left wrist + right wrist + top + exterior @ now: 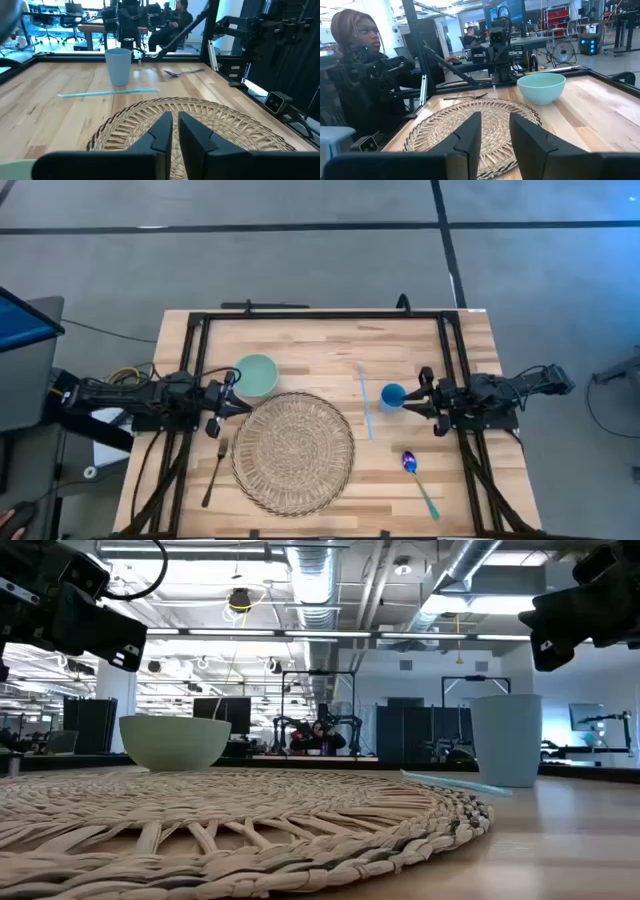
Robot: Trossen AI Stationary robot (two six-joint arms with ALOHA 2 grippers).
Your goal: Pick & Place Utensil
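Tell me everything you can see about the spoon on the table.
The spoon lies flat on the wooden table, on the right arm's side, clear of the woven mat. Its bowl looks shiny with a purple tint; the thin handle looks teal. The bowl end points toward the blue cup. Nothing touches it; neither gripper holds it.

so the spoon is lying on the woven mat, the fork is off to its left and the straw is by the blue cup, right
Not quite. The spoon is not on the woven mat; it lies on the bare wood to the mat's right, below the blue cup. The high view shows it. The fork is left of the mat and the straw is by the cup, as you said.
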